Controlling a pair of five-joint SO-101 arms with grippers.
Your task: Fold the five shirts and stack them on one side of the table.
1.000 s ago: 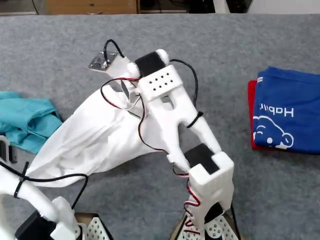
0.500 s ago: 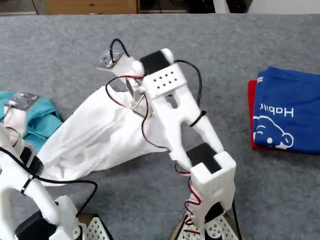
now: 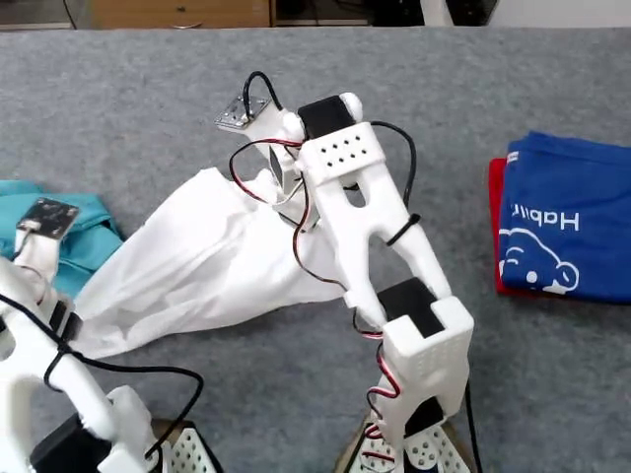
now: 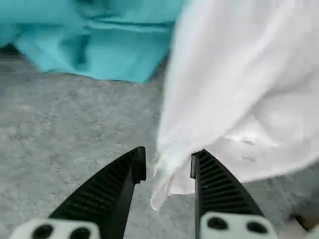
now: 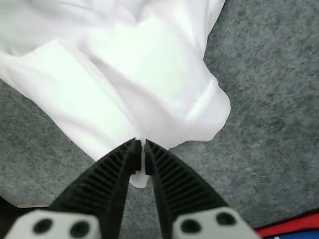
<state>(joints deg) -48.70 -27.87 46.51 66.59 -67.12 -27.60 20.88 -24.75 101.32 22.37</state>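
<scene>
A white shirt [image 3: 197,266] lies stretched slantwise across the grey table, from the near left up toward the middle. My right gripper [image 3: 286,182] is at its far upper end, shut on a fold of the white shirt [image 5: 149,89], with the cloth pinched between the fingertips [image 5: 142,147]. My left gripper [image 4: 167,159] is at the shirt's near left corner. It stands open, and the white shirt's edge [image 4: 172,177] hangs between the fingers. A crumpled teal shirt [image 3: 49,236] lies at the left edge, also seen as teal shirt [image 4: 99,35].
A folded blue shirt [image 3: 567,217] rests on a red one [image 3: 496,227] at the table's right side. The left arm [image 3: 39,345] stands at the near left and the right arm's base [image 3: 414,394] at the near middle. Bare grey table [image 3: 473,89] stretches along the far side.
The right gripper has drawn the shirt's upper end slightly to the right. The left arm has swung in to the shirt's near left corner.
</scene>
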